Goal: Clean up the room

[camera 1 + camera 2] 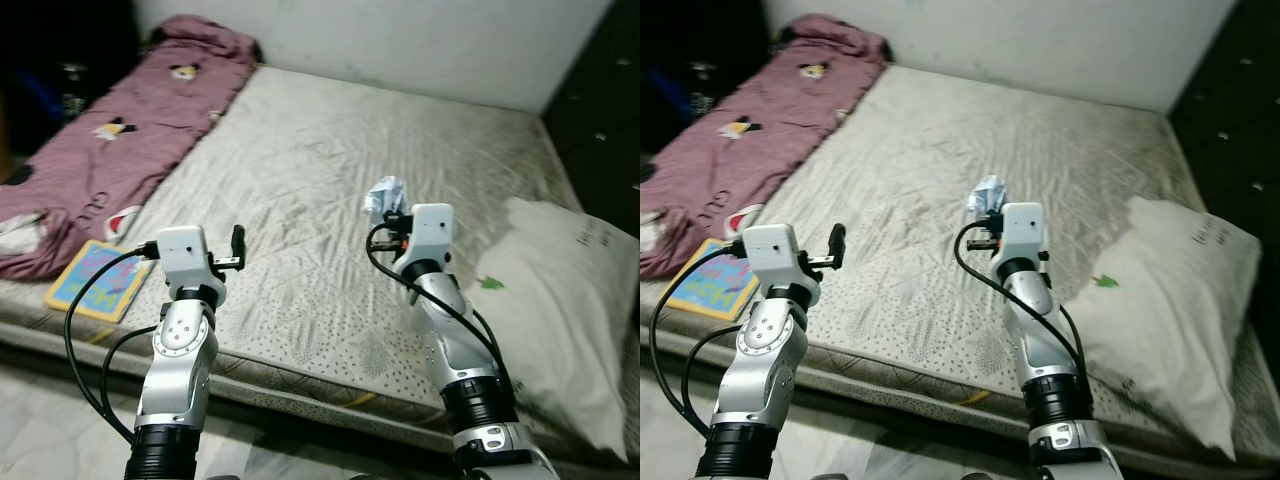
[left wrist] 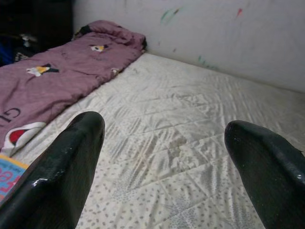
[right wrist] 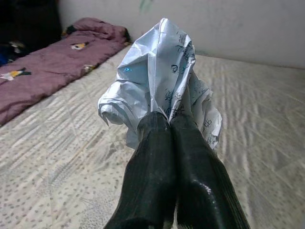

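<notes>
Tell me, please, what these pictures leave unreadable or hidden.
- Crumpled paper pinched in the right gripper: its print is too small to read in the right wrist view.
- Picture book: cover blurred in the left eye view.
- Pillow: cut off by the right edge.
- Blanket: its near end runs past the left edge.

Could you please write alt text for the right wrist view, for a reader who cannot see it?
The right claw, fingers pressed together, pinches a crumpled white paper with printed markings above a pale quilted mattress. A purple blanket lies along the mattress's left side, beside a white wall.
</notes>
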